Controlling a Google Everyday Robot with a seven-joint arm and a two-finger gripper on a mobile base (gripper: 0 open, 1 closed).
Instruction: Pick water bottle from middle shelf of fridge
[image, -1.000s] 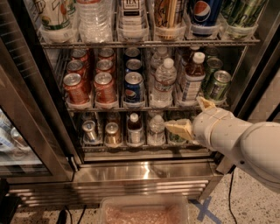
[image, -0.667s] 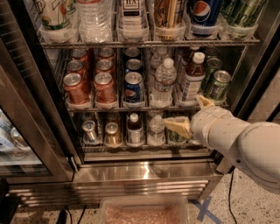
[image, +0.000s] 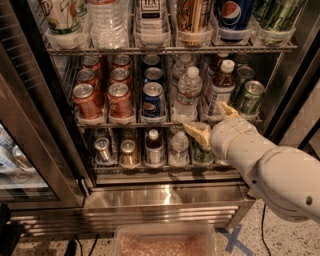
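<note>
The water bottle (image: 189, 94), clear and ribbed with a white cap, stands at the front of its lane on the middle shelf (image: 165, 123) of the open fridge (image: 165, 197). Red cans (image: 86, 100), blue Pepsi cans (image: 153, 99) and green cans (image: 250, 96) line the same shelf. A white-capped bottle of dark liquid (image: 220, 89) stands just right of the water bottle. My gripper (image: 212, 122) is open and empty, its tan fingertips (image: 198, 133) spread in front of the shelf edge, just below and right of the water bottle.
The top rack holds tall cups and big bottles (image: 107, 20). The lower rack holds small gold cans (image: 128, 152) and small bottles (image: 178, 147). The glass door (image: 20, 150) stands open at left. A pink-filled plastic bin (image: 162, 242) sits on the floor in front.
My gripper has moved up and slightly left, from in front of the lower rack toward the middle shelf's edge. The bottles and cans have not moved.
</note>
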